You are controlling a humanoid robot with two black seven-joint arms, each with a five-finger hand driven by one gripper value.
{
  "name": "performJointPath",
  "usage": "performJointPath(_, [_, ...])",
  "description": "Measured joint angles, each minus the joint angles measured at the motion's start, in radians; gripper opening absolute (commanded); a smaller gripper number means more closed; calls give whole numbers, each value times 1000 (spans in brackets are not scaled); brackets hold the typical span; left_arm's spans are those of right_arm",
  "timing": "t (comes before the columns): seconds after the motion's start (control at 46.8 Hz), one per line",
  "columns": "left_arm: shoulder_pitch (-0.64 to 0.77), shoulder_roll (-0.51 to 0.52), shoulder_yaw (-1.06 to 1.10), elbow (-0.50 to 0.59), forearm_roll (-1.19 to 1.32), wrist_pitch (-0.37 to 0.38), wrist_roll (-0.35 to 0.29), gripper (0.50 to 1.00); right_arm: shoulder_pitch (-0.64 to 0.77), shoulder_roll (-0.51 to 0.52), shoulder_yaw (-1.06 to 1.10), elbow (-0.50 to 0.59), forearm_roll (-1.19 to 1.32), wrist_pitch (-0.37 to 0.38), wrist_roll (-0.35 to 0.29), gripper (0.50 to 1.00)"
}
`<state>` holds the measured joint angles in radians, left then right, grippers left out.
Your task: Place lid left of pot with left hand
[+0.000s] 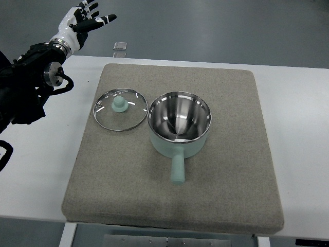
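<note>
Left hand: hovering with its fingers spread wide and holding nothing, the left hand [85, 19] is showing in the upper left corner of the top view, out past the far edge of the worktop, with its dark arm [28, 82] coming in from the left edge.
Right hand: not showing anywhere in this view.
Worktop: a white worktop [298, 134] is running across the picture, carrying a square grey-brown felt mat [226, 190] that is covering most of its middle.
Room: a dull grey floor [216, 25] is showing beyond the far edge, and a small grey metal piece [120, 47] is sitting at that edge just behind the mat.
Lid: the glass lid [120, 109] with a pale green knob is lying flat on the mat, knob up, just to the left of the pot, its rim close beside or touching the pot's rim.
Pot: the pale green pot [179, 125] with a shiny steel inside is standing upright near the mat's centre, its handle pointing toward the near edge.
Lid and hand: the lid is lying well apart from the left hand, nearer to the camera and to the right of it.
</note>
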<state>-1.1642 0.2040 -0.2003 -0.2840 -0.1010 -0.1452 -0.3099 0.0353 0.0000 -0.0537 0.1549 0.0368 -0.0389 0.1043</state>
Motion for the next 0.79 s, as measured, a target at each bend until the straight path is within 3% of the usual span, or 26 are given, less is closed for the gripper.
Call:
performJointPath(0.619, [0, -23, -67, 58, -9, -5, -2, 992, 0, 0, 0, 0, 0, 0, 0, 924])
performJointPath(0.79, [1, -20, -140, 63, -9, -54, -3, 992, 0, 0, 0, 0, 0, 0, 0, 924])
